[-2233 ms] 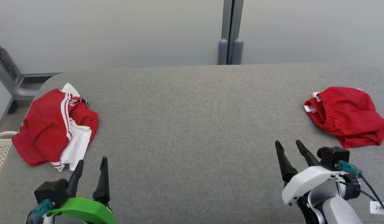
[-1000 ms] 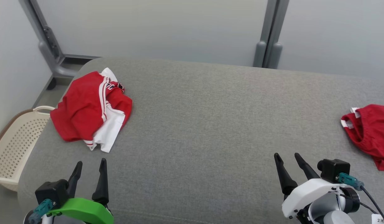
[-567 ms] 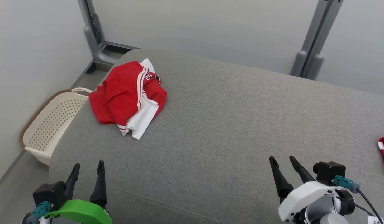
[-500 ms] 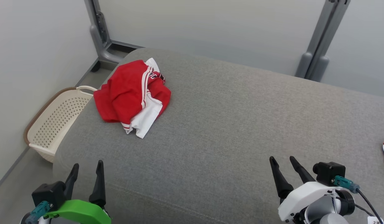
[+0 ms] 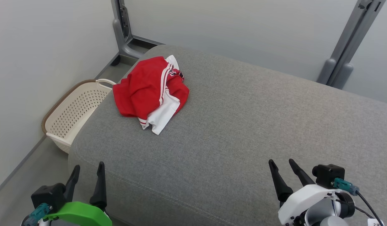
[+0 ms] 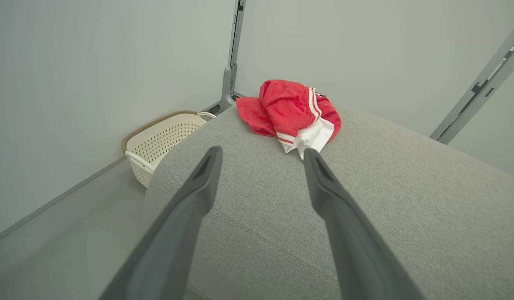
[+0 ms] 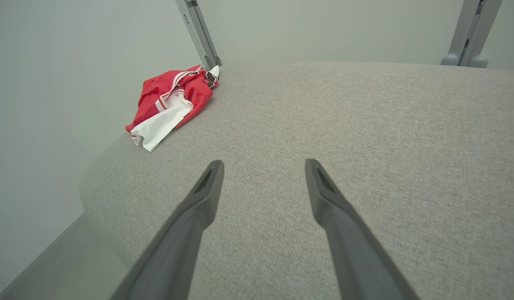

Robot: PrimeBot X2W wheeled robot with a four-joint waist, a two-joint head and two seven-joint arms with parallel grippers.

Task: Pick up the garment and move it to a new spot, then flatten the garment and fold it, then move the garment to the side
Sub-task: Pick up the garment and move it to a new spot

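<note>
Nearest, lower left of the head view: left gripper (image 5: 88, 166), green housing, two dark fingers spread wide, nothing between them. Positioned at the near left corner of the grey padded surface (image 5: 243, 125); in the left wrist view, one finger over the padding, the other over the bare floor (image 5: 36, 172).

Lower right: right gripper (image 5: 280, 161), white housing, fingers likewise parted and empty, above the near edge of the padding.

Middle ground: plain grey fabric, one seam running along the near edge.

Farther, at the far left corner of the surface: garment (image 5: 149, 88), red with white side stripes and a white panel, crumpled in a heap. Lying on the padding close to its left edge, well apart from both grippers.

Beside that left end, down on the floor: cream perforated basket (image 5: 74, 110), brown-rimmed.

Beyond: grey post (image 5: 121, 28) in the corner, second post (image 5: 347, 53) at far right, pale wall panels (image 5: 243, 28) behind.
</note>
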